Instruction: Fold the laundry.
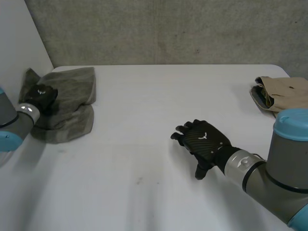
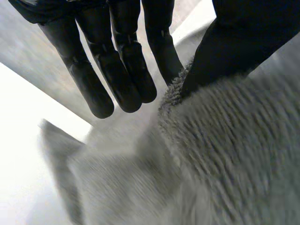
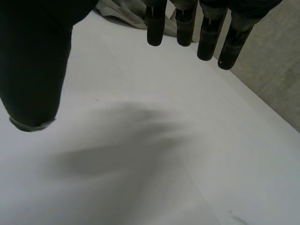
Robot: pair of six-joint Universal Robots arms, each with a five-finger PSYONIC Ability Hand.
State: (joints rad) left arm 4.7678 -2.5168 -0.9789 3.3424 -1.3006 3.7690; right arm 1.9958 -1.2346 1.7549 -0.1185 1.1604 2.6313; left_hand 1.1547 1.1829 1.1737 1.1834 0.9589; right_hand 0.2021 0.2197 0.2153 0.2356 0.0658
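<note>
A grey-green towel lies bunched and partly folded at the table's far left, against the side wall. My left hand grips its left part and is moving it fast; in the left wrist view its fingers are straight above the fuzzy towel, with the thumb touching the pile. My right hand hovers palm down over bare table right of the middle. In its wrist view the hand has straight, spread fingers holding nothing, and the towel lies far beyond the fingertips.
A folded tan garment sits at the table's right edge. The white table stretches bare between the two cloths. A white side wall stands close behind the towel, and a grey wall runs along the back.
</note>
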